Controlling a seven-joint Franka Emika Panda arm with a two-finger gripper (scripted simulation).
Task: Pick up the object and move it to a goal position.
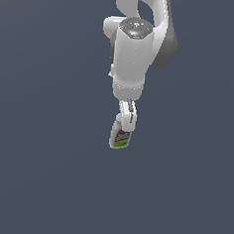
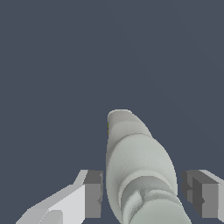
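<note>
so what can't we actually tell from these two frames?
- Grip contact: in the wrist view the pads show gaps either side of the bottle; the exterior view is too small to settle it.
- Bottle neck and cap: covered by the gripper in the exterior view, cut by the frame edge in the wrist view.
- Label text: too small.
- Goal position: no marker shows.
- Arm base: cut off at the top.

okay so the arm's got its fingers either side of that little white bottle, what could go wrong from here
1. In the wrist view both fingers show a gap to the bottle; if they are not clamped before lifting, it stays behind or drops.
2. In the exterior view the gripper sits at the narrow neck end, with the labelled body beyond it. A grip there could let the bottle swing or slip.
3. The rounded sides may let it twist as the fingers close.
</note>
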